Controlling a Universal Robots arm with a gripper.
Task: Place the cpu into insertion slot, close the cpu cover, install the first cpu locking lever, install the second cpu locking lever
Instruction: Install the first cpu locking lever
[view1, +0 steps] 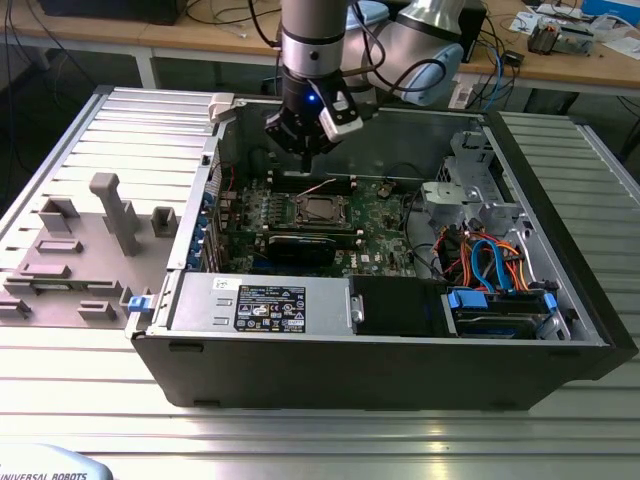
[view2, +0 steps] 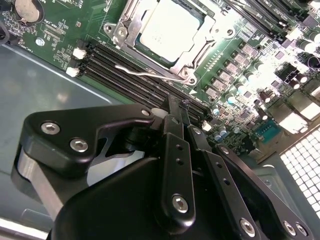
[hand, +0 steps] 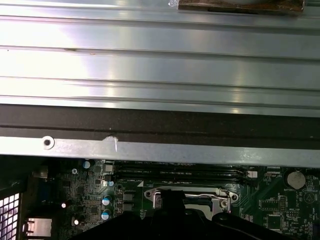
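The cpu, a pale silver square, lies in the insertion slot on the green board. The cpu cover lies flat around it as a metal frame. A thin silver locking lever runs along one side of the socket, and in the exterior view a thin rod slants up just behind the socket. My gripper hangs above the board a little behind the socket. Its black fingers are shut together at the gripper's tip, with nothing between them and short of the lever. The first wrist view shows the socket frame.
The open case's metal wall runs close behind the gripper. Long black memory slots lie beside the socket. A black expansion card sits in front of it. The power supply and coloured cables fill the case's front and the exterior view's right.
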